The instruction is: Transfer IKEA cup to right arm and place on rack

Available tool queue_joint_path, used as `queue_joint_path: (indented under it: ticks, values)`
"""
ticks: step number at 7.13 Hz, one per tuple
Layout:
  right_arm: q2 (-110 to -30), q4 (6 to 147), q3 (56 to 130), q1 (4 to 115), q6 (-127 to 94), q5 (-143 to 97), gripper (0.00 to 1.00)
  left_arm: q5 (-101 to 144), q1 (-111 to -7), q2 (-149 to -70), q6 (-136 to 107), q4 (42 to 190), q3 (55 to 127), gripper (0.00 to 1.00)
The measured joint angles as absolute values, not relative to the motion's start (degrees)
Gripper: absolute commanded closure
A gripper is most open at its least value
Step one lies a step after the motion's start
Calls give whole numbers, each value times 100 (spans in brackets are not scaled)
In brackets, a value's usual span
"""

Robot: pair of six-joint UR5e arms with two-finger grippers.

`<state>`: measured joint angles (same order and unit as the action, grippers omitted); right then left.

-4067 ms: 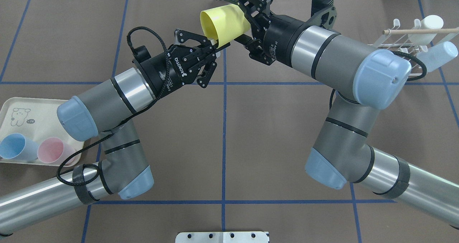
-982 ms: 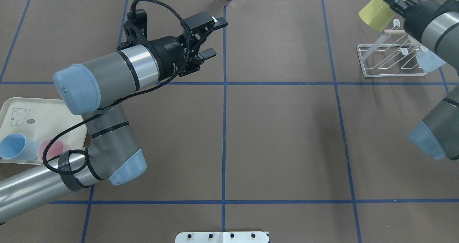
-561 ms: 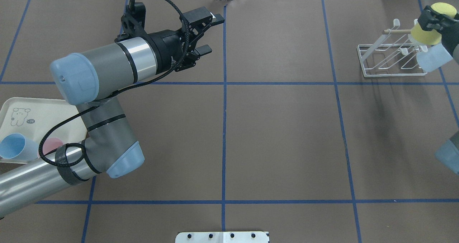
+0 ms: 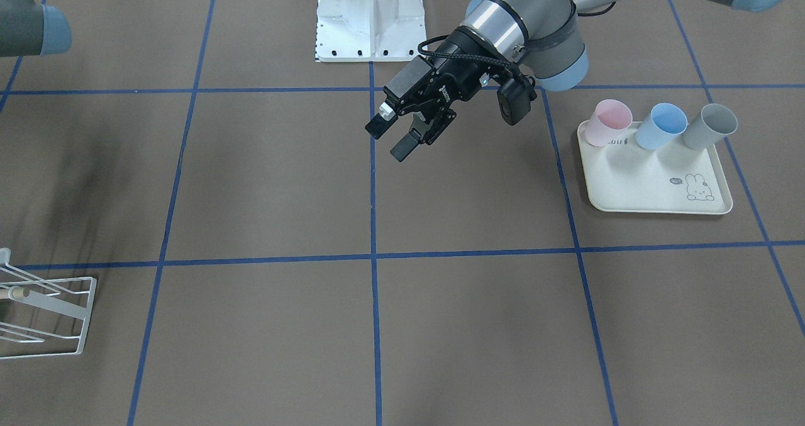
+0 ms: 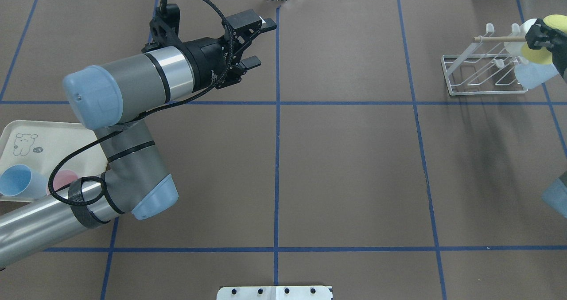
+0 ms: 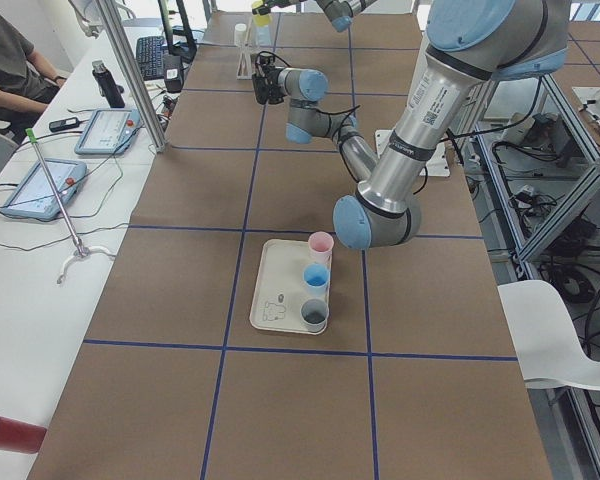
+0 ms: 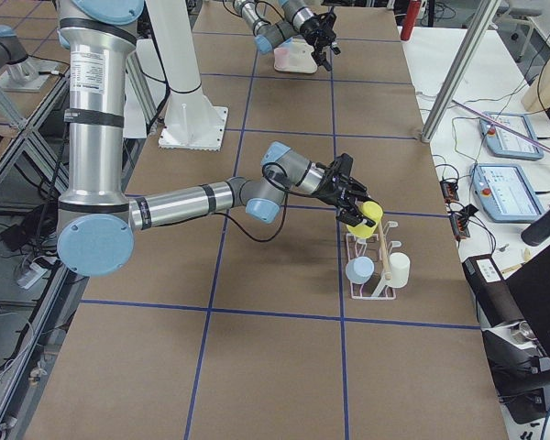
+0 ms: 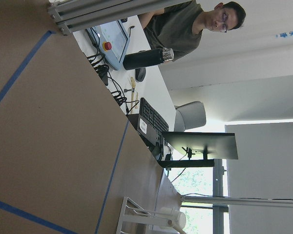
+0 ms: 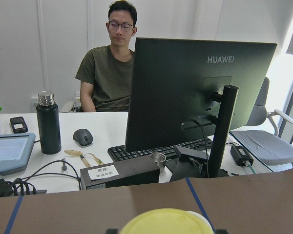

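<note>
At my far left the tray (image 5: 44,136) keeps the spare cups together, a blue cup (image 5: 17,180) and a pink cup (image 5: 60,178) among them. I judge they sit there to be within the left arm's reach. The left fingers (image 5: 251,62) hang spread apart and empty above the tabletop (image 5: 345,158), near its middle line and well apart from everything. With nothing to carry, I take this as the arm parked clear so the other side has room.

At the far right the right fingers (image 5: 537,35) are clamped on the yellow cup (image 5: 541,55). They hold it at a slant by the dowel end of the rack (image 5: 456,76), beside a white cup (image 5: 516,47) and a pale blue cup (image 5: 531,74) sitting on the prongs. The slant looks chosen so the mouth can slide over a free prong. I cannot tell whether the cup touches the wire. By the look of it the handover is done, and what is left is lowering the cup and letting go.
</note>
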<state>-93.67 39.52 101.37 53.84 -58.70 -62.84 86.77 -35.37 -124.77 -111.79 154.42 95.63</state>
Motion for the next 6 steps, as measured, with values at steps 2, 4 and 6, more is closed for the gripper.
queue_joint_path:
  ticks: [2,4,6]
  values:
    - [-9225,3939,9944,5370,-5871,-6286,100,8683,-3534,-12477,-11180,15442,9563,0]
    - [-9190,3938,9887,5360,-5871,-6292,100,8683,-3527,-12479,-11180,15442,9557,0]
    - [-9170,3937,9796,5327,-5896,-6291,100,8684,-3525,-12480,-11180,15442,9557,0]
